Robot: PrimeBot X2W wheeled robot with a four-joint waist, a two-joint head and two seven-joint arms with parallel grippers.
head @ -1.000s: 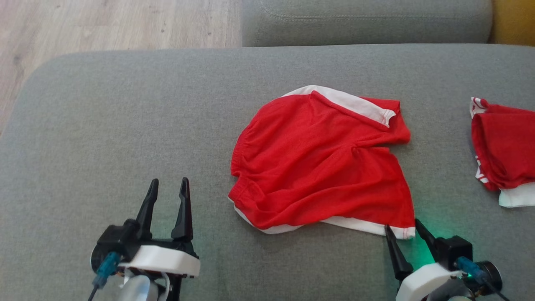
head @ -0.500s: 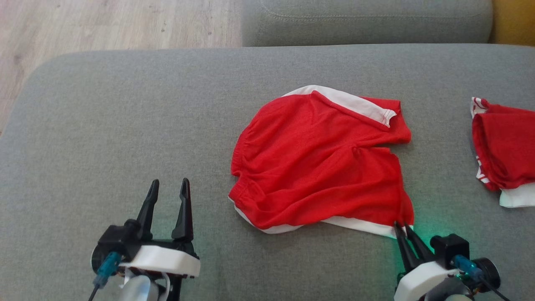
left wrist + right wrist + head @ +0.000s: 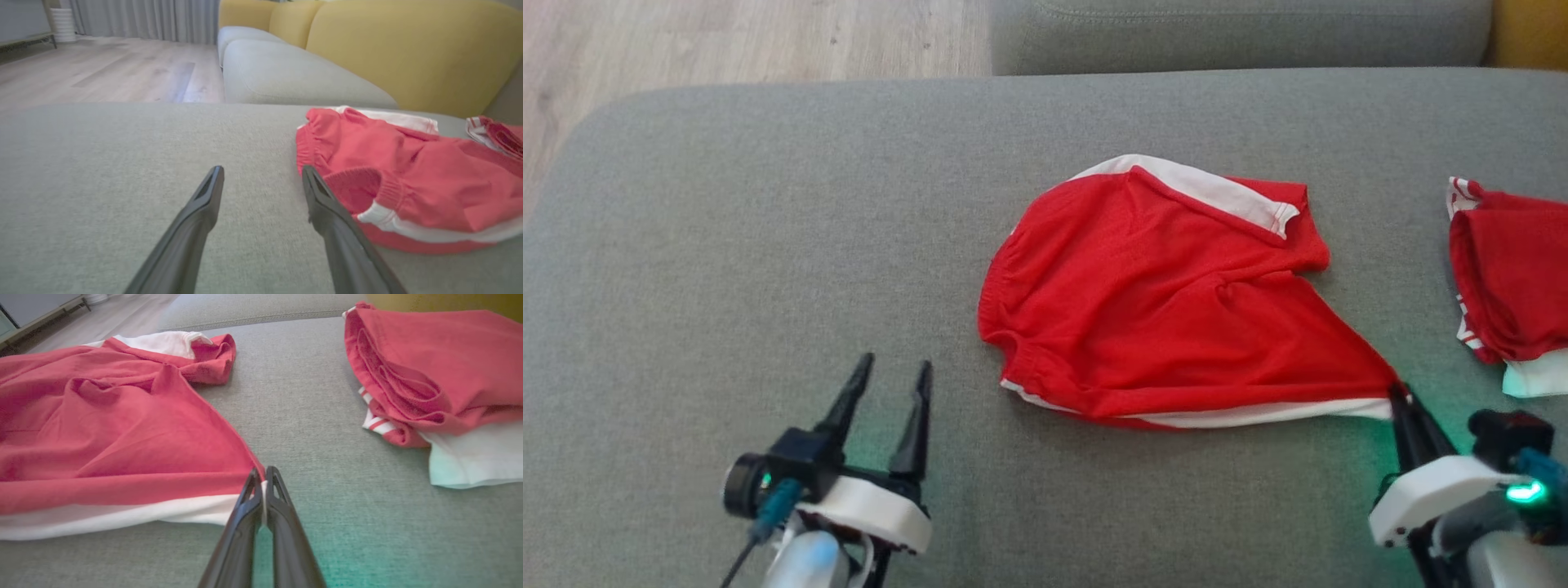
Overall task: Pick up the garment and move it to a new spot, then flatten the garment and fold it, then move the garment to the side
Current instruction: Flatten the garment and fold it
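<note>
Grey cushion point(image 3: 768, 204), garment point(image 3: 1160, 310) corner farther right.

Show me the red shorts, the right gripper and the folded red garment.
red shorts point(image 3: 1160, 310), head view, middle of the red cloth
right gripper point(image 3: 261, 473), right wrist view, between its closed fingertips
folded red garment point(image 3: 1515, 278), head view, its red top layer

- On the left gripper point(image 3: 895, 361) we see two long black fingers point(image 3: 915, 425) that taper to points, each with a narrow slot near the tip.
- Behind them sits a black block point(image 3: 796, 451), then a smooth white shell point(image 3: 866, 510).
- On its left side we find a blue plug point(image 3: 778, 500) trailing a thin dark cable point(image 3: 737, 563), beside a small green light point(image 3: 765, 479).
- The right gripper point(image 3: 1403, 394) looks the same to us, though its light glows brighter.
- We note a pale, glossy forearm point(image 3: 805, 565) on the left.
</note>
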